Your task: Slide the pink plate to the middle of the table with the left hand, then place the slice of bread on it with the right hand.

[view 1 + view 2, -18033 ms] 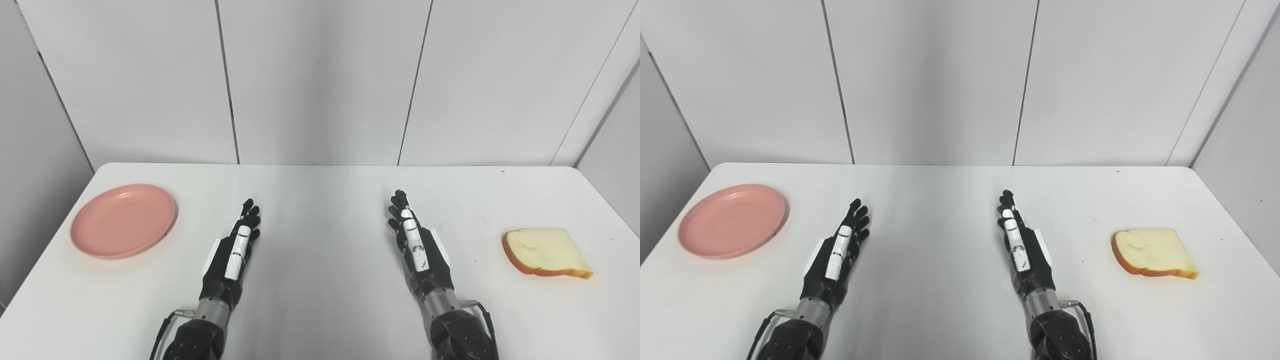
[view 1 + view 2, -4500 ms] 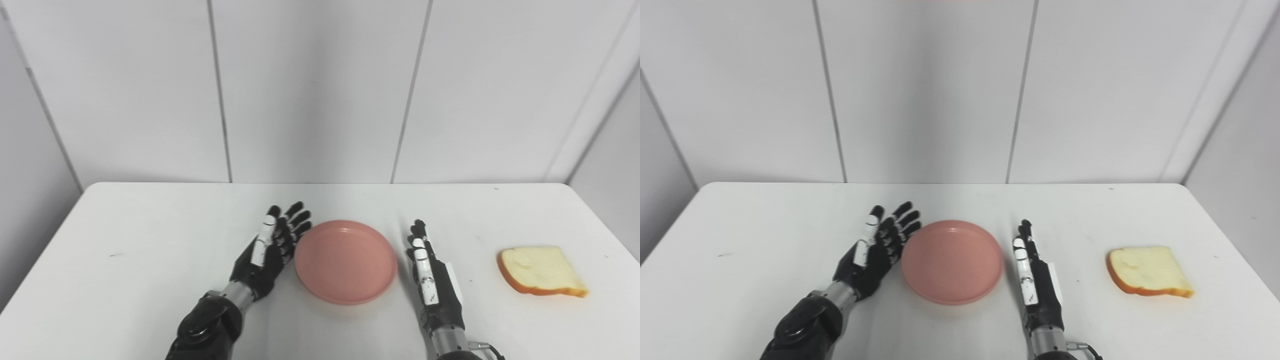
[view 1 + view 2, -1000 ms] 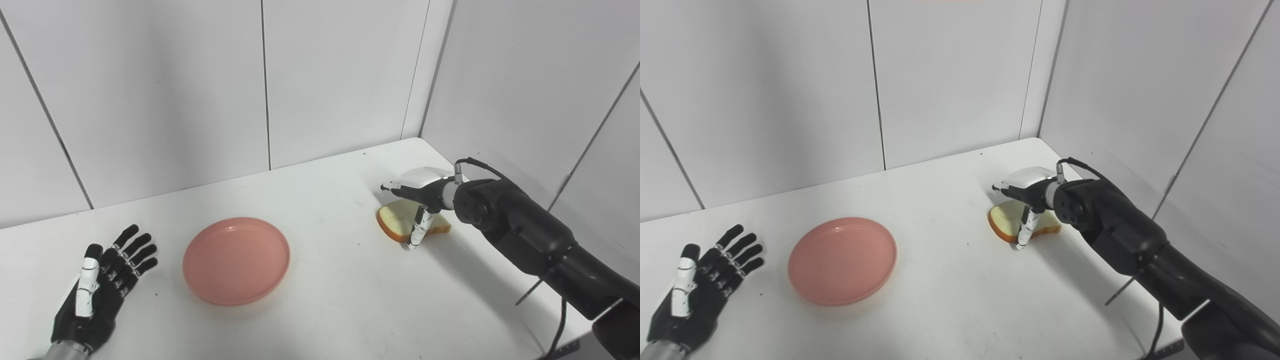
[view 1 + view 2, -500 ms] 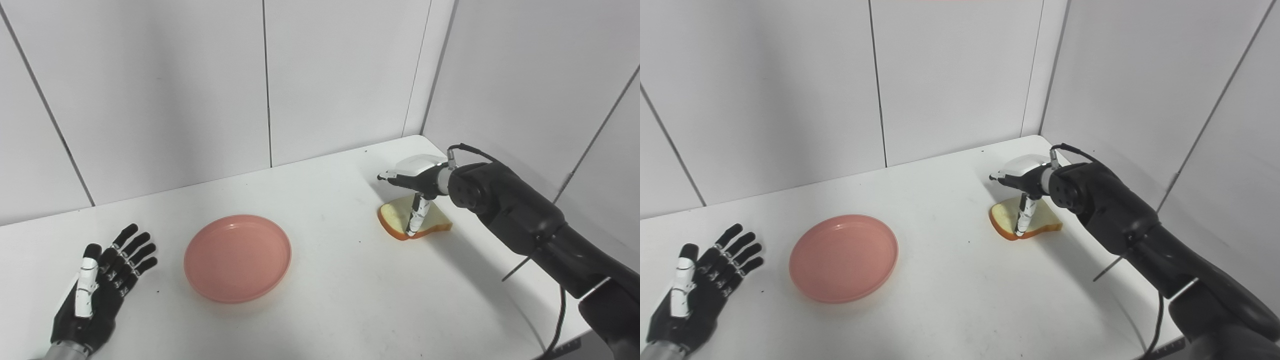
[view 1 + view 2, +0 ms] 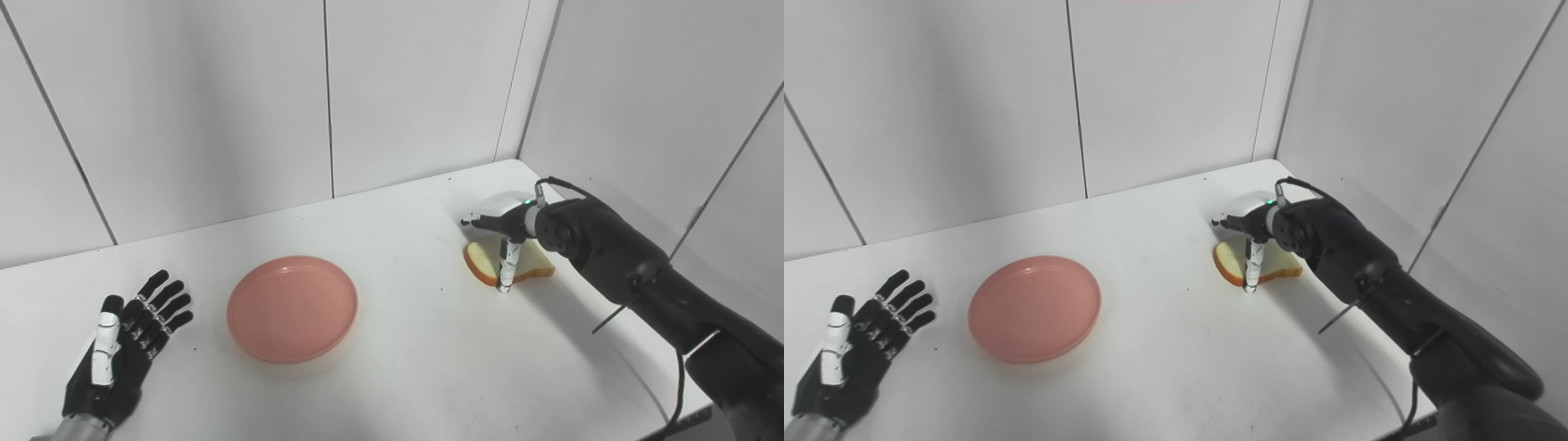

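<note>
White table [image 5: 429, 367], right hand [image 5: 503, 223] over bread [image 5: 533, 264]

Plate [image 5: 292, 308]: pink, round, shallow with a raised rim, slightly glossy. Upright, flat on the white table [image 5: 392, 367], near its middle. Nothing on it.

Bread [image 5: 531, 263]: 1 slice, pale cream crumb with an orange-brown crust. Lies flat on the table near the far right corner, well apart from the plate. Rounded crust edge faces the plate; part of its top is hidden.
</note>
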`<state>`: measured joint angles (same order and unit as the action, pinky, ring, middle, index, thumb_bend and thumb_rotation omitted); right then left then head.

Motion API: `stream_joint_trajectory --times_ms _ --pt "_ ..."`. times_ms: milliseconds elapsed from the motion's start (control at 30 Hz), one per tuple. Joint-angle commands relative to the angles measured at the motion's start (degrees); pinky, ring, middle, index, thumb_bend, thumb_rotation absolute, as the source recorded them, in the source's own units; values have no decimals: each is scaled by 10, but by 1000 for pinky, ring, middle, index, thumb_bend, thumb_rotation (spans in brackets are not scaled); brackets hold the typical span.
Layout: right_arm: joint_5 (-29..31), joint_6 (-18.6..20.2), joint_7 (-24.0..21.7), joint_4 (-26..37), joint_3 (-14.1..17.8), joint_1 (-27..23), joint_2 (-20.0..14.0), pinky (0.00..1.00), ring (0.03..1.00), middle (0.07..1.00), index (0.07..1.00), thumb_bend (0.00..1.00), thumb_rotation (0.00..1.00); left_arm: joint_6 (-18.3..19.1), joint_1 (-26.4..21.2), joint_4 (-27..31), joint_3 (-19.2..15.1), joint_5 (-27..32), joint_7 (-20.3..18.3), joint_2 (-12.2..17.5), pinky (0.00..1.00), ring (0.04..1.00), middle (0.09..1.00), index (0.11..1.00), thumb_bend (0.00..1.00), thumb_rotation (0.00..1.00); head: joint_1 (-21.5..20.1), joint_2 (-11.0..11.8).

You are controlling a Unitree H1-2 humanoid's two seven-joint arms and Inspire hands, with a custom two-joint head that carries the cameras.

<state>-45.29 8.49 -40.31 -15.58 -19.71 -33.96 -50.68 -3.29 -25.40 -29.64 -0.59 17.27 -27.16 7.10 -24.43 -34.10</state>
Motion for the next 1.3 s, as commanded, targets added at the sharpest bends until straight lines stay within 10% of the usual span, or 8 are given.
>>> stream_joint_trajectory --times_ms 0,800,967,1067,1267 --pt "-9 0 0 9 2 -20 -13 890 962 970 952 1000 271 31 30 -21 4 -7 2 7 866 895 907 897 774 977 0 -1" --pt "-14 41 -19 45 25 9 -19 691 813 855 856 972 189 32 31 -27 1 -3 -5 10 852 889 906 896 773 953 -2 -9" --pt "-7 27 25 36 40 18 -11 543 629 690 714 828 31 32 33 -26 0 -5 -6 10 850 888 904 894 782 949 -3 -10" --pt "-5 30 62 26 52 24 -1 468 480 544 497 554 15 32 33 -26 0 -5 -8 11 851 889 903 895 781 953 -3 -12" --pt "-11 14 101 16 49 30 -3 391 405 519 496 517 0 28 31 -33 -1 -5 -11 13 853 890 904 894 789 948 -4 -11"
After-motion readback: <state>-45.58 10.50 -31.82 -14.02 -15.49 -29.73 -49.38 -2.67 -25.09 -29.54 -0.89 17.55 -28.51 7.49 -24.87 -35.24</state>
